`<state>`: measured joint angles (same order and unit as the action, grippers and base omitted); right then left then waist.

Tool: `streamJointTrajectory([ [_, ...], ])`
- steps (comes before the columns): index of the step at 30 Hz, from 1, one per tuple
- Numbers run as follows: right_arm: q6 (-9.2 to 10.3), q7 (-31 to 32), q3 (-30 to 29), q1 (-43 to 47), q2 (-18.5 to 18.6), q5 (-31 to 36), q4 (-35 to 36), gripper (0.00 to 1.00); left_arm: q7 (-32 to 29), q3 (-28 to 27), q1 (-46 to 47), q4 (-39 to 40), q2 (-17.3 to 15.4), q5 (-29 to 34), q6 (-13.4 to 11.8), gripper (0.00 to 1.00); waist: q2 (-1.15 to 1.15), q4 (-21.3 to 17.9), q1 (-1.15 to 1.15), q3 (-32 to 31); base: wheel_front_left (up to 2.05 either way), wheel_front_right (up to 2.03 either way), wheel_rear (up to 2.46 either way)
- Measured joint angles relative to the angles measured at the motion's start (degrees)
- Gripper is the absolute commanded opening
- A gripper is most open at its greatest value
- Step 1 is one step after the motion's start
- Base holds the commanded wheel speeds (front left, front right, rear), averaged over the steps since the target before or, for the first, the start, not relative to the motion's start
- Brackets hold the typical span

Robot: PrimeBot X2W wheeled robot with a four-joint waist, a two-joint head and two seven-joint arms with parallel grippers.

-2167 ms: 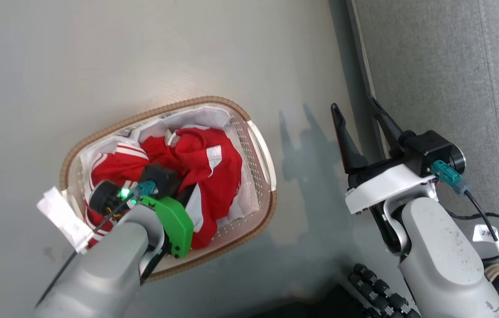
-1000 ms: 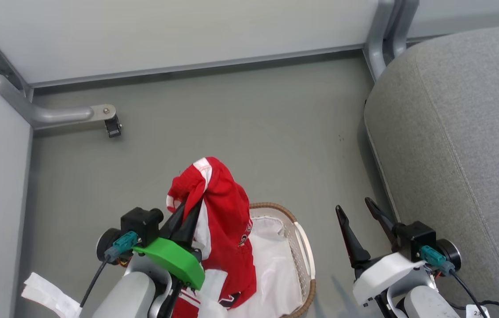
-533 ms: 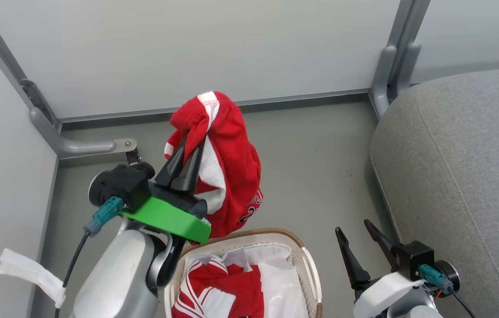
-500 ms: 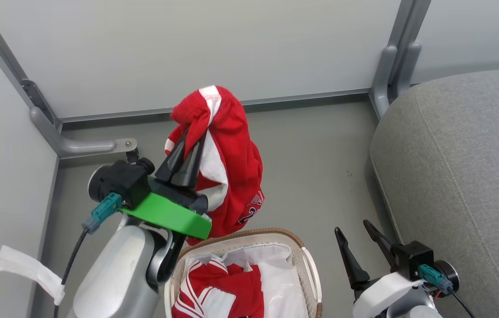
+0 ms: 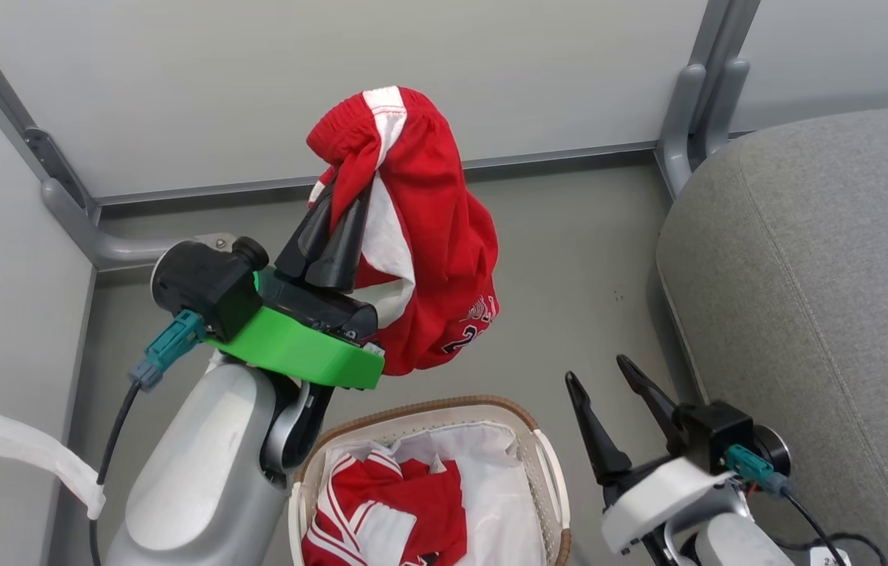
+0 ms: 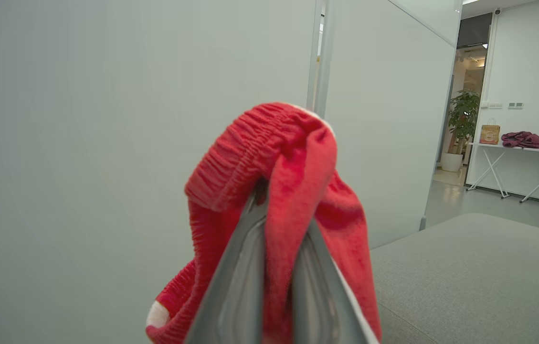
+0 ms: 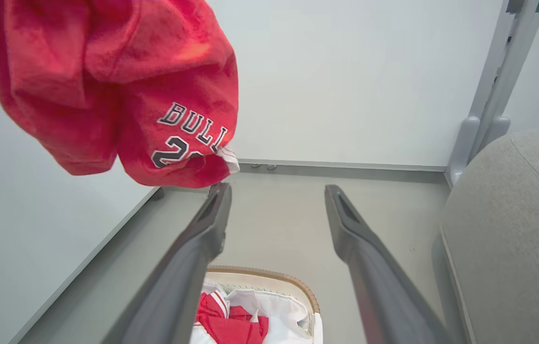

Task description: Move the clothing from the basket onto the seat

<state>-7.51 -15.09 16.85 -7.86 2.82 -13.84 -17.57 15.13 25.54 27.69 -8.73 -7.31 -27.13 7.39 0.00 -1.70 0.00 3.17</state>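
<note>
**One garment lifted clear, another left in the basket**

Nearest, the basket (image 5: 444, 402) is seen on the floor (image 5: 569, 259), with a second garment (image 5: 412, 511) of red cloth with white stripes crumpled on its white liner (image 5: 506, 487). Just right of the basket, the right gripper (image 5: 598, 369) is held with its fingers spread wide and nothing between them. Above the basket's far rim, the left gripper (image 5: 340, 206) is pressed together on a pinch of the held garment (image 5: 432, 236), which is hung clear of the basket in a bunched lump. Well to the right of the basket lies the seat (image 5: 821, 299); behind the basket, a pale partition wall (image 5: 255, 94) is seen.

Only a narrow fold near the gathered band is pinched, so the soft fabric could be pulled loose during a swing towards the seat and dropped on the floor right of the basket. The hanging hem could also be snagged on the right gripper's spread fingers, which are placed along that path.

The held garment is seen as soft red fabric with a white side panel, a ribbed elastic band at the top, and black-and-white block lettering near its lower edge.
</note>
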Motion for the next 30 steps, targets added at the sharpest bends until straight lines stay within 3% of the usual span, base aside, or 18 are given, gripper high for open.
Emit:
streamJointTrajectory([
  [7,-0.01,0.0,9.1,-9.1,0.22,-3.88,5.02,1.0,0.0,0.01,0.07,0.82,0.74,0.31,0.0,0.0,0.0,0.24,0.0,1.27,0.0,0.0,0.0],
  [13,-0.01,0.0,16.45,-18.05,1.46,-7.14,4.81,1.0,0.0,1.15,0.07,0.96,1.34,0.43,0.0,0.0,0.0,1.04,0.0,2.3,0.0,0.0,0.0],
  [30,-0.01,0.0,20.5,-25.12,1.13,-7.89,-5.84,1.0,-0.01,9.38,0.09,2.78,2.57,-1.56,0.0,0.0,0.0,4.54,0.0,1.98,0.0,0.0,0.0],
])
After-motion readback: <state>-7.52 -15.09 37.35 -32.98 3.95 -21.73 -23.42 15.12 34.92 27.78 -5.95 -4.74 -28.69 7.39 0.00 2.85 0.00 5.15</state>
